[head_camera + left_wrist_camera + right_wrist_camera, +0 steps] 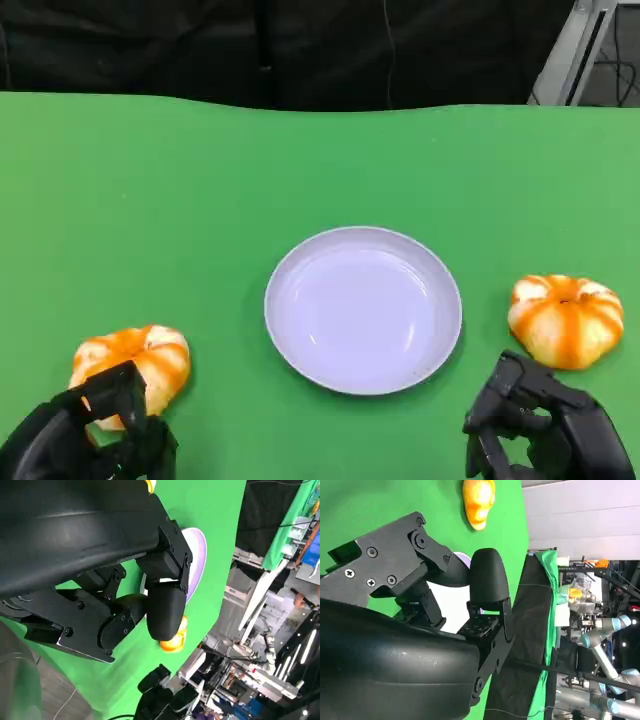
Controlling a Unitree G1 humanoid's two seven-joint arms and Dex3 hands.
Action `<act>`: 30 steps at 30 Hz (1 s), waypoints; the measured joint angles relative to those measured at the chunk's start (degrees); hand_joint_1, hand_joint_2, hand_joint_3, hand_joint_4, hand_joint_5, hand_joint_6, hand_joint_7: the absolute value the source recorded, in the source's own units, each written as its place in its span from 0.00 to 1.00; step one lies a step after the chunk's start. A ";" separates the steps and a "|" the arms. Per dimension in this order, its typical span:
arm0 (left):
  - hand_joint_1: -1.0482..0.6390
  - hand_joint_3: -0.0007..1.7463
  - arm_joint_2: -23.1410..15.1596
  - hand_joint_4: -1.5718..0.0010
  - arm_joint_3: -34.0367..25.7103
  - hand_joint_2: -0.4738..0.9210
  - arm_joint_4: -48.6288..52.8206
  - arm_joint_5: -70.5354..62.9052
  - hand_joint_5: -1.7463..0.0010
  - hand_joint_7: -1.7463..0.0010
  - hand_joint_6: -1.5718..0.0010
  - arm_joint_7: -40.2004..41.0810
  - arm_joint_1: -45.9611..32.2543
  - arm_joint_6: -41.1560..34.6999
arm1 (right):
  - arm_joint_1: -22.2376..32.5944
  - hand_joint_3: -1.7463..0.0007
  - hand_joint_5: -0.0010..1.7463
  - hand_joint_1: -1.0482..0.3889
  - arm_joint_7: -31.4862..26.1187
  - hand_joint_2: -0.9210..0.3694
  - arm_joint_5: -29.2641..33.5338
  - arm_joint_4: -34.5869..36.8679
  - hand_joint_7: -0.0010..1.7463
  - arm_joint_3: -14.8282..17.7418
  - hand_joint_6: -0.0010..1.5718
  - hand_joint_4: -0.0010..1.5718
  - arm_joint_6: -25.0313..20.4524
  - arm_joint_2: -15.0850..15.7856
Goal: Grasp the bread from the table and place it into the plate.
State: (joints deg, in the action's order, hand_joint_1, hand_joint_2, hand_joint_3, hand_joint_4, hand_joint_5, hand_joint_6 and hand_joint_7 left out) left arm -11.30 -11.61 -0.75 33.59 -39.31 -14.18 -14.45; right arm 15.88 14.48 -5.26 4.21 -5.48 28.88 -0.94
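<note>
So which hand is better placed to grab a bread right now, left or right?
Probably the left. In the head view the left hand already overlaps the near edge of the left bread, while the right hand sits short of the right bread, a strip of green table between them.

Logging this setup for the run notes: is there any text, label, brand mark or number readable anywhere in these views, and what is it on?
None readable.
Plate: plain, no print.
Two breads, one at the left and one at the right: orange and white stripes, no label.
Left hand and right hand: black shells, screws, no visible marking.
Green table: unmarked.
Background equipment in the wrist views: too small and blurred to read.
</note>
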 measured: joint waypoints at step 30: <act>0.26 0.18 1.43 0.79 -0.28 0.98 0.87 -2.74 0.73 0.84 0.64 0.45 -0.10 6.91 | 0.01 0.35 1.00 0.64 0.00 0.24 0.00 -0.02 0.88 -0.01 0.48 0.52 -0.01 0.00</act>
State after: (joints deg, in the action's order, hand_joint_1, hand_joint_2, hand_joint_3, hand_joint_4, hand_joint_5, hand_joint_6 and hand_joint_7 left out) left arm -9.87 -11.88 0.12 30.85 -38.86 -14.28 -7.54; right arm 15.89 14.47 -5.27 4.19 -5.49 28.87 -0.94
